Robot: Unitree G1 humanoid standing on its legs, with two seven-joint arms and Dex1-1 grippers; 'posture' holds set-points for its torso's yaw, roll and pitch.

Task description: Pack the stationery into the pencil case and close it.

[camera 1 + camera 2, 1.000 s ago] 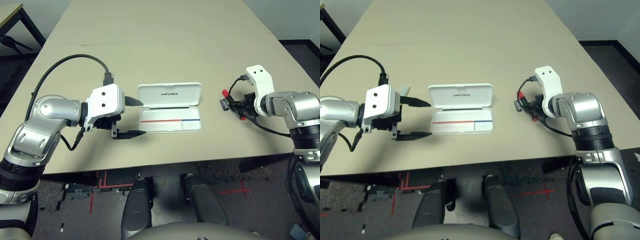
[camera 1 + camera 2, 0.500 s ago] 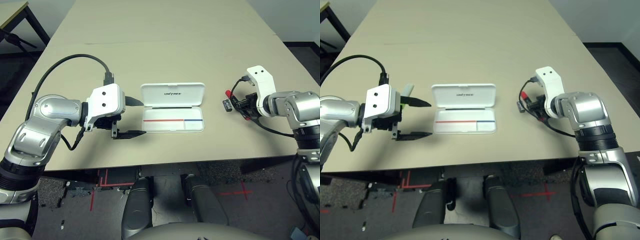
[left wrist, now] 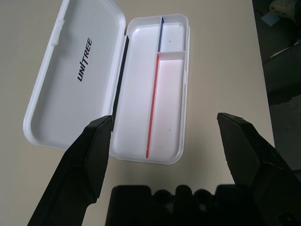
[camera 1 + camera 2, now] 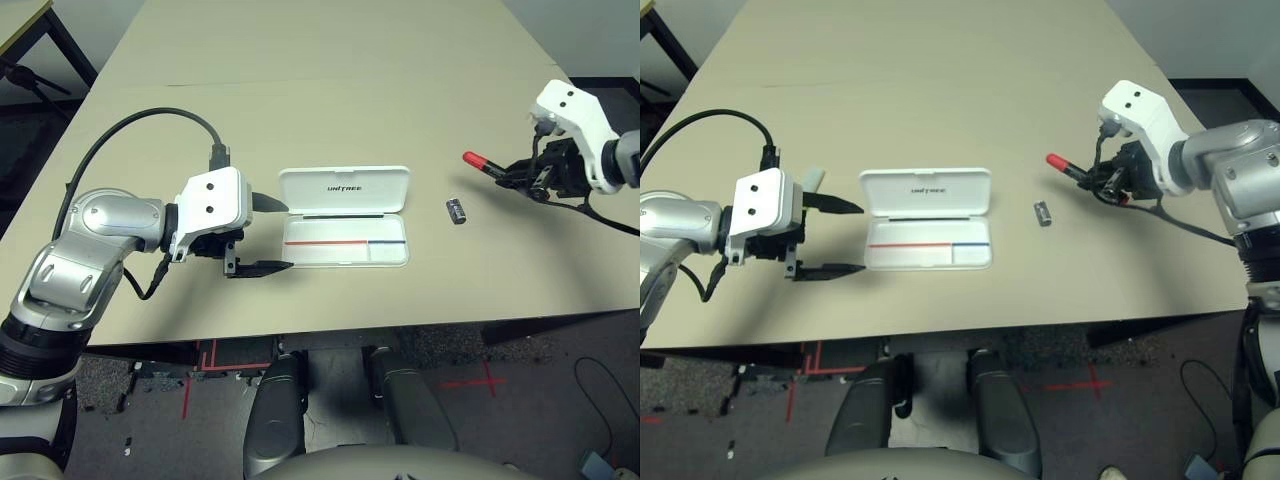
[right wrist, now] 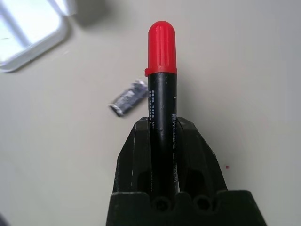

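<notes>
The white pencil case lies open in the middle of the table, its lid flat behind the tray, which holds nothing. My left gripper stands open just left of the case, with nothing between its fingers. Behind that gripper a bit of the pale-green stick shows. My right gripper is shut on the red marker, holding it above the table at the right, red cap pointing toward the case. The tiny black-and-silver piece lies on the table between case and marker.
The beige table stretches far behind the case. A black cable arcs from my left wrist. The table's front edge runs close below the case.
My right gripper has lifted the red marker off the table and clear of the small piece, which stays put. The left arm has not moved.
</notes>
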